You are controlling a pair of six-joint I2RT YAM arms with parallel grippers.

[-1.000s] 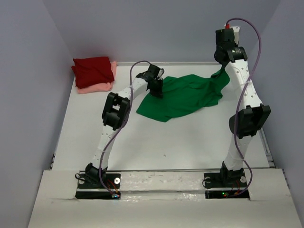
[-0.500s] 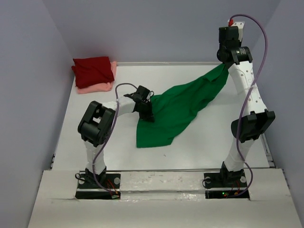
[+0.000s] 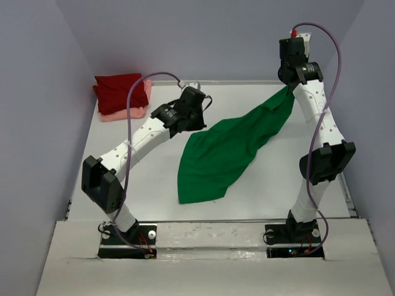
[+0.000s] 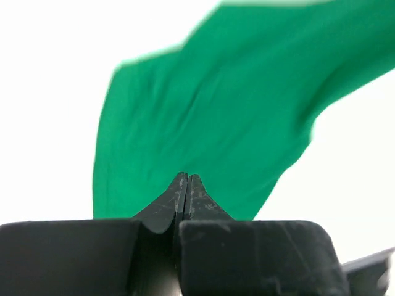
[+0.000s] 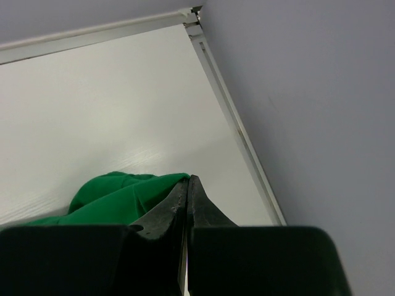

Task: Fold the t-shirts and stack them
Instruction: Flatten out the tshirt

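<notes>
- Currently at the spreading step: green t-shirt [image 3: 225, 154] hangs stretched from 1 o'clock to 6 o'clock, low end on tabletop [image 3: 154, 185].
- R claw [image 5: 187, 180] raised, pinched on its top corner.
- L claw [image 4: 187, 179] tips pressed together, no cloth seen btwn.
- Dark red t-shirt [image 3: 119, 91] sits atop salmon pink t-shirt [image 3: 126, 113], 10 o'clock.
- Next, prob.: L claw needs a 2nd corner so shirt lies flat.

Inspected: white-shelled left arm [image 3: 145, 137] and right arm [image 3: 315, 111], black joint housings. One purple cable [image 3: 129, 117] loops along each. On left gripper [image 4: 186, 177], scuffed black wedge fingers. Mounts: black base plates [image 3: 274, 246], small lights apparently lit.
</notes>
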